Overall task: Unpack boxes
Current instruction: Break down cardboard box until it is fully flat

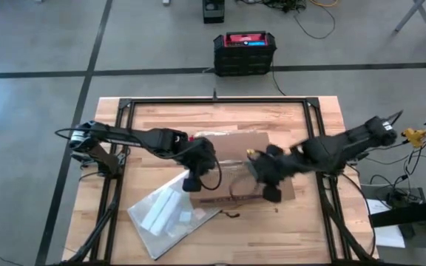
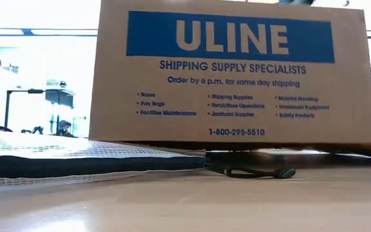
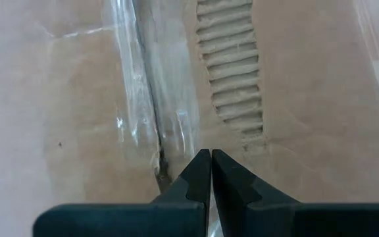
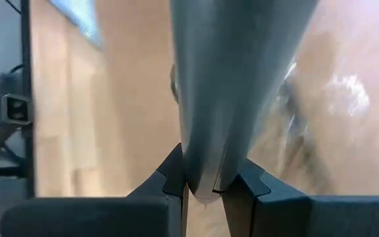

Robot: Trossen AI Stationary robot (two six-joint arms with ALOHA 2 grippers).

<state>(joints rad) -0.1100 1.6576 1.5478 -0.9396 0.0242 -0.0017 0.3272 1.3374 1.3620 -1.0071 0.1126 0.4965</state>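
We find box (image 1: 239,148) on tabletop (image 1: 302,229) between both arms | left end effector (image 3: 210,158) fully closed, empty, tips at taped seam, likely to slit it | right end effector (image 4: 206,187) clamps a grey tool, likely for cutting

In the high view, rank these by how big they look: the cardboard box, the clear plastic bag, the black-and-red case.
1. Cardboard box, though both arms cover part of it.
2. Clear plastic bag, close behind, so unsure.
3. Black-and-red case, smallest, but lower on the floor.
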